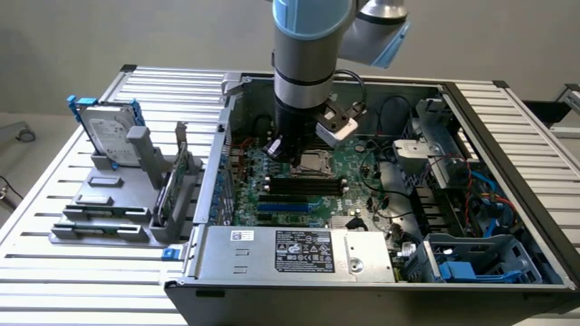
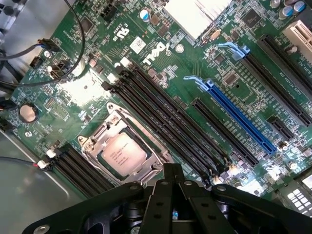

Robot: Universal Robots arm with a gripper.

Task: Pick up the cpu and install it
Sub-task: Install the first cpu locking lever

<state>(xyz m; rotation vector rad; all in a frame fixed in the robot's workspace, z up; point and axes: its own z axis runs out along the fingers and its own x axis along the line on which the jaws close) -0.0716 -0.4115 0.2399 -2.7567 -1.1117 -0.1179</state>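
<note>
Hand [image 2: 170,171] is pressed together, nothing pinched between the fingers. It hangs over the motherboard [image 2: 161,68] inside the open computer case [image 1: 507,156], which lies on its side on the slatted counter [image 1: 54,272].

The cpu [image 2: 123,152] already sits in its socket [image 2: 97,134], silvery top facing up, metal frame around it. From the wrist view the chip is just beside the closed fingertips, slightly off to one side, not touching them. In the exterior view the cpu [image 1: 314,161] lies just to the exterior view's right of the hand [image 1: 276,151], close to the arm's black wrist section; the hand is low over the board, whether it touches the board I cannot tell.

Black memory slots [image 2: 165,122] run alongside the socket, a blue slot [image 2: 239,119] further across the board.

Outside the case, at the exterior view's left, a hard drive [image 1: 111,136] with blue rails stands upright in a grey holder [image 1: 113,204] on the counter, well apart from the hand.
</note>
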